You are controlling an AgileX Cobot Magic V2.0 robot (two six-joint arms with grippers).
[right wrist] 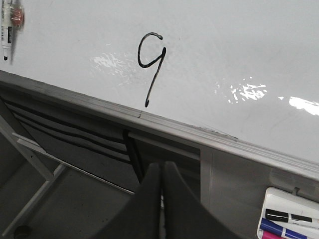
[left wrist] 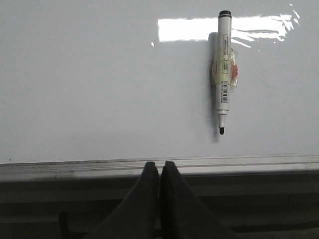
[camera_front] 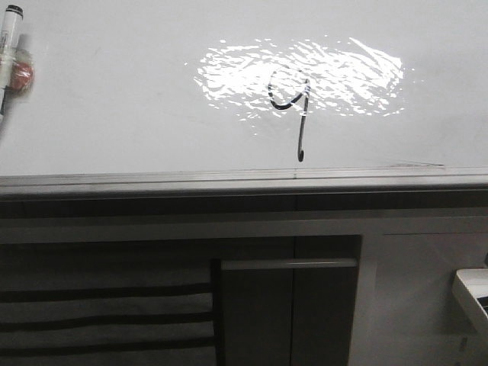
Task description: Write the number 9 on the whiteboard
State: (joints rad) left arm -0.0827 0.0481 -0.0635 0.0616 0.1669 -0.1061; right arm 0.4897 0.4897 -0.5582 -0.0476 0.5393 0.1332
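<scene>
A black hand-drawn number 9 [camera_front: 293,107] stands on the whiteboard [camera_front: 122,114], partly over the glare patch; it also shows in the right wrist view [right wrist: 151,57]. A white marker [left wrist: 224,69] with a bare black tip lies on the board [left wrist: 89,84], at the far left in the front view [camera_front: 9,53]. My left gripper [left wrist: 159,164] is shut and empty, below the board's edge rail, apart from the marker. My right gripper [right wrist: 161,165] is shut and empty, below the rail [right wrist: 199,132]. Neither gripper shows in the front view.
Dark cabinet panels [camera_front: 114,305] with slats lie under the board. A white tray [right wrist: 286,219] with several markers sits at the right; its corner shows in the front view [camera_front: 473,293].
</scene>
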